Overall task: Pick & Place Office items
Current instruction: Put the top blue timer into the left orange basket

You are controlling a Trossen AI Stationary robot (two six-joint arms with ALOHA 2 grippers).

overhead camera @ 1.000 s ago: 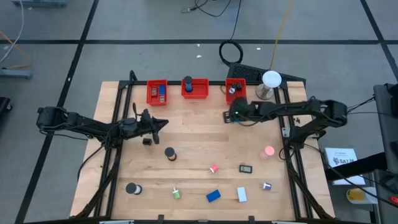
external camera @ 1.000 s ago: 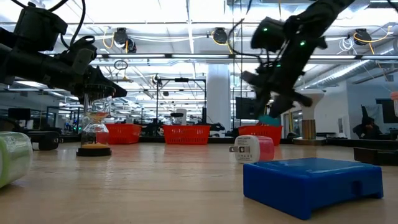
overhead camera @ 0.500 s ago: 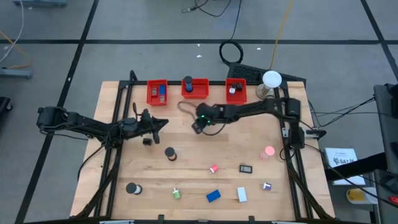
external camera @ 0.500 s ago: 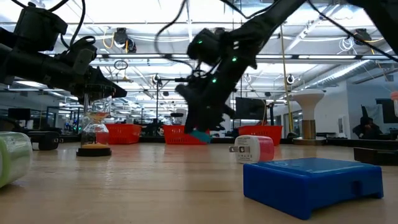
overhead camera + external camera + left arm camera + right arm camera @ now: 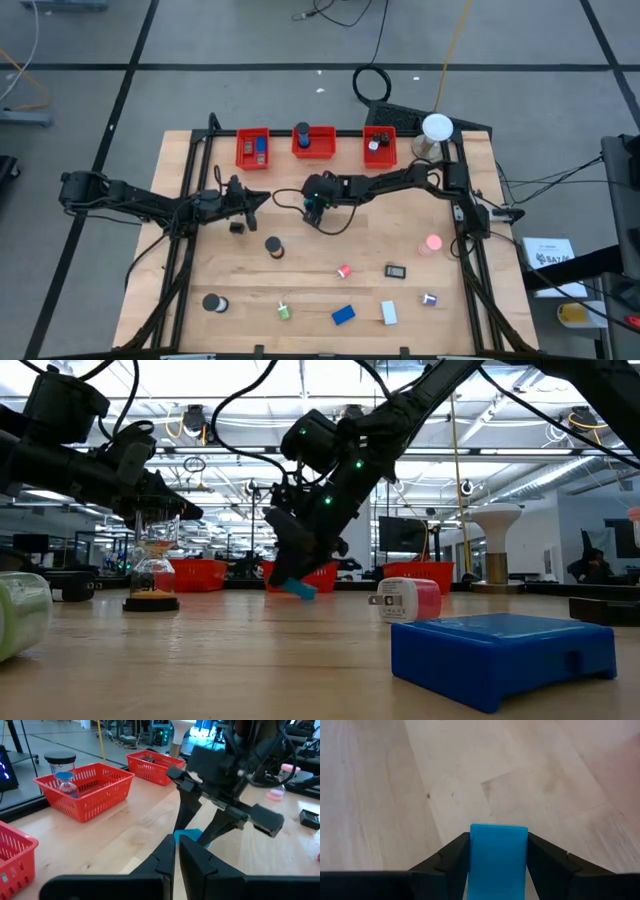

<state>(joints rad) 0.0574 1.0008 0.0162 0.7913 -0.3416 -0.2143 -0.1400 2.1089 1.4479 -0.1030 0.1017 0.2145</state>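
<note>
My right gripper (image 5: pixel 314 208) reaches across to the table's middle, below the centre red bin (image 5: pixel 313 142), and is shut on a small light-blue block (image 5: pixel 498 851). The same block (image 5: pixel 297 588) shows low over the wood. My left gripper (image 5: pixel 260 196) hovers shut at the left, beyond a small hourglass (image 5: pixel 152 574) that stands on its black base. Other items lie on the near half of the table: a blue block (image 5: pixel 343 315), a white piece (image 5: pixel 388 314), a green bit (image 5: pixel 284 312), a pink bit (image 5: pixel 343 271) and black rolls (image 5: pixel 273 246). My right gripper pinches the light-blue block by its two long sides (image 5: pixel 472 852), one finger (image 5: pixel 451 857) on each. The fingers slant down from the table's right. The block's free end (image 5: pixel 300 590) sticks out past the fingertips, tilted down; whether it touches the wood I cannot tell.
Three red bins (image 5: pixel 253 147) (image 5: pixel 379 146) line the far edge, each with things inside. A white dome lamp (image 5: pixel 436 128) stands at the far right corner. A pink round item (image 5: pixel 432 243) and a black flat item (image 5: pixel 395 270) lie on the right. Bare wood surrounds the right gripper.
My right gripper has swung from beside the right red bin toward the table's left, carrying the light-blue block, and has come down close to the wood. It slowed over the last half second. The left arm has kept still.
</note>
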